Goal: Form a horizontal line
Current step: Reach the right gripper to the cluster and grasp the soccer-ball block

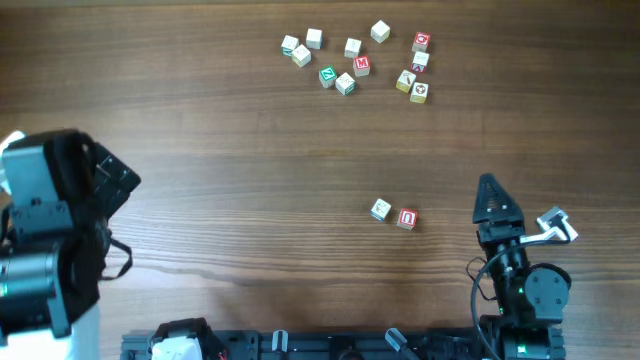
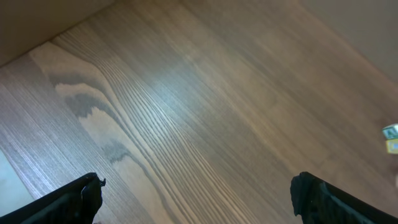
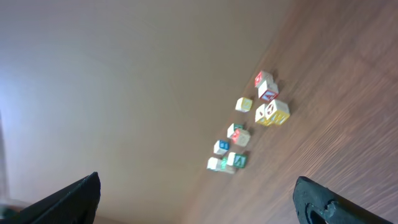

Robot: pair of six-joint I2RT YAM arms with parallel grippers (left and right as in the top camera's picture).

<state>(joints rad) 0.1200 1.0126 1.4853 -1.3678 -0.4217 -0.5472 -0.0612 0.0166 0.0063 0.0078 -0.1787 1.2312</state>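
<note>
Near the middle of the table [image 1: 230, 150] you have the whitish cube [image 1: 380, 209] and red-faced cube [image 1: 406, 219] side by side, the tan-yellow cube [image 1: 419, 92] sits unplaced in the far cluster [image 1: 352, 47], and your left gripper [image 2: 198, 186] and right gripper [image 3: 196, 193] gape wide, holding nothing

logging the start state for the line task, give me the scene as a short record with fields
line so far: whitish wooden cube with blue-green mark and red-faced wooden cube with white letter, close together on the wooden table
third cube: tan-yellow wooden cube with dark symbol, in the scattered cluster of cubes, top of the overhead view
left gripper: open, empty, over bare table
right gripper: open, empty
</note>
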